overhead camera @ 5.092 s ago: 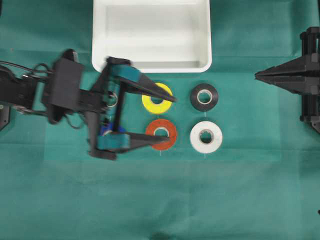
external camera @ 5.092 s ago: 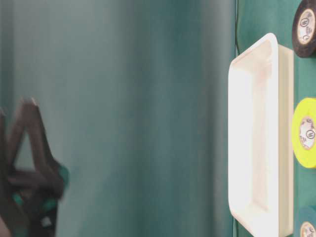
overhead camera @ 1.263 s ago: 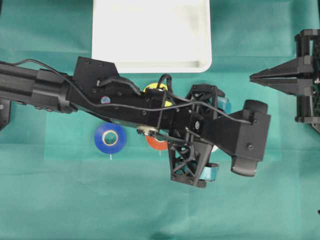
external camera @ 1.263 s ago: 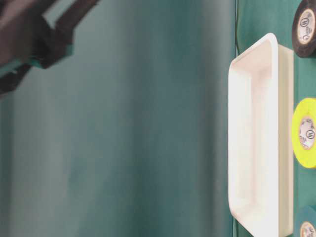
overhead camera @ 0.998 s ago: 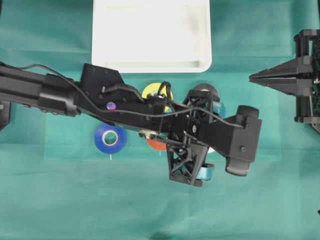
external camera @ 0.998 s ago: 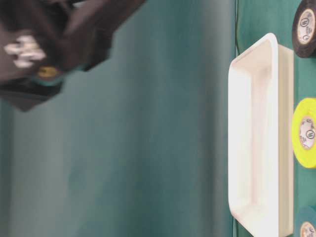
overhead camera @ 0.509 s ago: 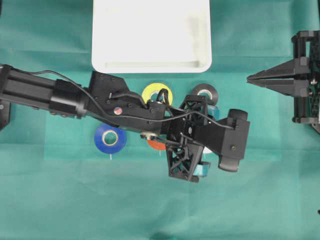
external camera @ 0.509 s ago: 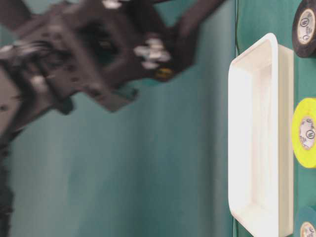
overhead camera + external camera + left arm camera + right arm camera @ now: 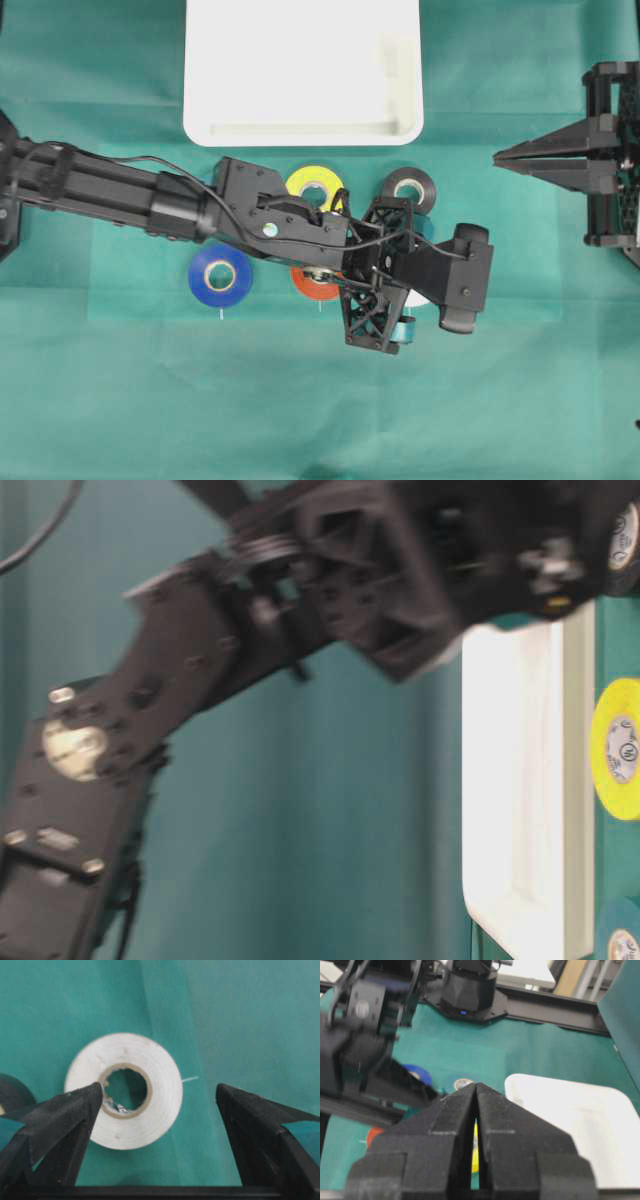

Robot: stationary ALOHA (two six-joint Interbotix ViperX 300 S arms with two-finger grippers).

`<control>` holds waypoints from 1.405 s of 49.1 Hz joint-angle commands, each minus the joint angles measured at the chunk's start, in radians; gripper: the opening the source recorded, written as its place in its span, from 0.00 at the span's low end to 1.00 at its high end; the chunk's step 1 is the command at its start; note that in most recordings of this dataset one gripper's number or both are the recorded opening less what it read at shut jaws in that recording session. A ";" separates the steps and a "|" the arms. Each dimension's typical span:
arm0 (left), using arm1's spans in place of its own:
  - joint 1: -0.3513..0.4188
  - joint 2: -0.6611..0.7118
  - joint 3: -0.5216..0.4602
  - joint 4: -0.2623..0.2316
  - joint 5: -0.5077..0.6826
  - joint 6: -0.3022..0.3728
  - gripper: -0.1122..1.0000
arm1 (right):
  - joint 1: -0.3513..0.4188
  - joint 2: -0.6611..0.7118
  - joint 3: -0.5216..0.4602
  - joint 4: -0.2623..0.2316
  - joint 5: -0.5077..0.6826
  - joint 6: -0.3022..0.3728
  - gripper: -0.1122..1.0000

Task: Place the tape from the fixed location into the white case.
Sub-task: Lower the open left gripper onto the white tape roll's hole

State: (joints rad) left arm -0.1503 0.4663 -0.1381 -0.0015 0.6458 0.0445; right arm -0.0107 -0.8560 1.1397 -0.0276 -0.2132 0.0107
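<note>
The tape point(image 9: 162, 1085), a white roll with a pale core, lies flat on the green cloth. My left gripper point(image 9: 159, 1091) is open above it. Its left finger point(image 9: 65, 1120) overlaps the roll's left side up to the core. The right finger point(image 9: 255, 1125) stands well off the roll's right edge. From overhead the left gripper point(image 9: 413, 278) covers nearly all of the roll. The white case point(image 9: 300, 133) sits at the top middle with nothing in it. My right gripper point(image 9: 500, 158) rests shut at the right edge, away from the rolls.
Other rolls lie round the tape: yellow point(image 9: 316, 183), black point(image 9: 410, 185), orange point(image 9: 312, 287) and blue point(image 9: 220, 277). The left arm point(image 9: 120, 190) reaches across from the left over them. In the table-level view the arm point(image 9: 200, 680) fills the space beside the case point(image 9: 520, 730).
The left arm has dropped lower over the white roll and reached farther rightward, swinging into the table-level view. Its jaws stayed wide. The right gripper has not moved.
</note>
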 commanded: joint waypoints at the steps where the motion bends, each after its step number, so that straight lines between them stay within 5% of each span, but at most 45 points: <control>1: -0.003 -0.005 -0.011 0.003 -0.012 -0.002 0.99 | 0.000 0.005 -0.026 -0.002 -0.003 0.000 0.10; 69: 0.000 0.060 0.028 0.002 -0.069 -0.029 0.97 | 0.000 0.020 -0.025 -0.002 -0.005 -0.002 0.10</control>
State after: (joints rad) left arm -0.1565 0.5430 -0.1058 0.0000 0.5706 0.0184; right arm -0.0107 -0.8391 1.1397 -0.0276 -0.2132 0.0107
